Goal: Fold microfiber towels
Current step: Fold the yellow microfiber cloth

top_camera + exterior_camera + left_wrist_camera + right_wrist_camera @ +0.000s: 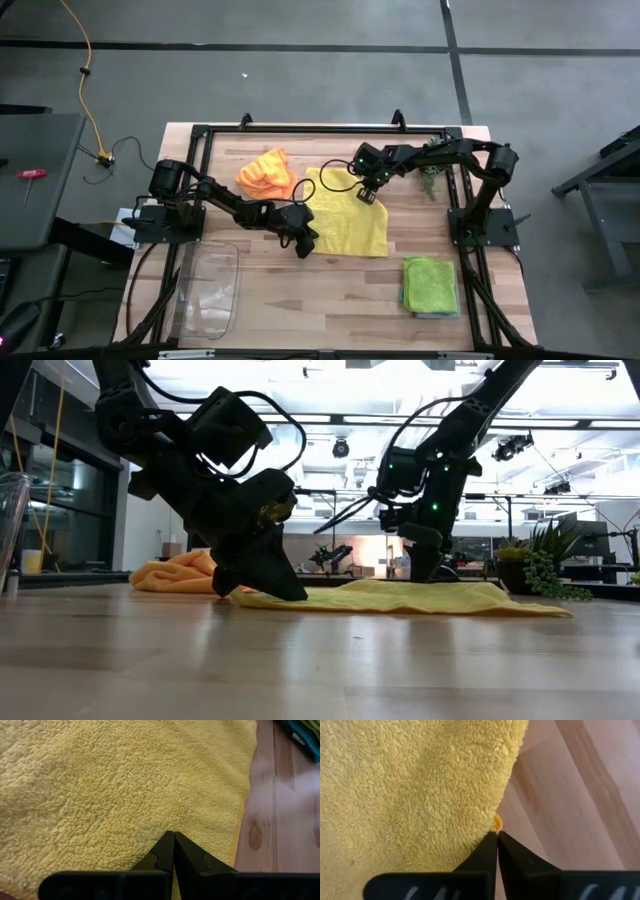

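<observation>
A: Pinching the yellow towel (pixel 345 215) at two places. Left gripper (pixel 305 243) closing fully together on the near-left corner; right gripper (pixel 365 194) closing together on the far edge, right at the hem, with a small tag of hem showing at the fingertips. Lying flat at the middle of the table (pixel 330 300), slightly skewed.

B: Confirming grip before lifting?

A: Advising it. Watching from the right wrist view, seeing only a thin bite of cloth; probably needing a slow, low lift to avoid slipping. Keeping both pinches level and moving together, so as to carry one edge over onto the opposite edge without dragging the whole sheet.

B: Checking room around?

A: Lying just beside the yellow one, on the far-left side, the crumpled orange towel (pixel 267 173); touching or merely adjacent, not telling for certain. Avoiding a sweep toward it. Sitting well apart at the near-right, the folded stack with the lime green towel (pixel 431 283) on top. Standing at the near-left, the clear tray (pixel 208 292), close to the left arm's elbow path. Remaining bare toward the near side, open wood, giving the safest direction for the fold.
</observation>
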### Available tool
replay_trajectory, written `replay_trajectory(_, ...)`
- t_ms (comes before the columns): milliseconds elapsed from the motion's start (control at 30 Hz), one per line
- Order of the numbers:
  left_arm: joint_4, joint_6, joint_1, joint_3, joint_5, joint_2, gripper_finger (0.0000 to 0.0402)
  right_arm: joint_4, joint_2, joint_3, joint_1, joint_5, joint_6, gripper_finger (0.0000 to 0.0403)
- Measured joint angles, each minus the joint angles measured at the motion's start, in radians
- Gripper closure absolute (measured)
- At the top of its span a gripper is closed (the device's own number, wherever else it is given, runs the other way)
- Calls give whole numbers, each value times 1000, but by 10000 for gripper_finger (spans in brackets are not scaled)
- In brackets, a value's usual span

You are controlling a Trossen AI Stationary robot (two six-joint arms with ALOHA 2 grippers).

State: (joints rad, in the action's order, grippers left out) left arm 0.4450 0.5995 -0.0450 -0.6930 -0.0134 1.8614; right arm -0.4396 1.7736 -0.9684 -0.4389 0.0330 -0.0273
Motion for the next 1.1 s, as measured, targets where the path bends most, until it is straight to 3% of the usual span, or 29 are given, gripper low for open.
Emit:
replay_trajectory(200, 0, 0, 0, 0, -1, 0, 401, -3, -1, 0, 0, -15, -5, 402)
replay_trajectory(800, 0, 18, 0, 0, 1, 0, 402, -168, -1, -22, -127, -392, -83, 403)
replay_trajectory(1100, 0, 18, 0, 0, 1, 0, 401, -227, -1, -120, -138, -342, -61, 403)
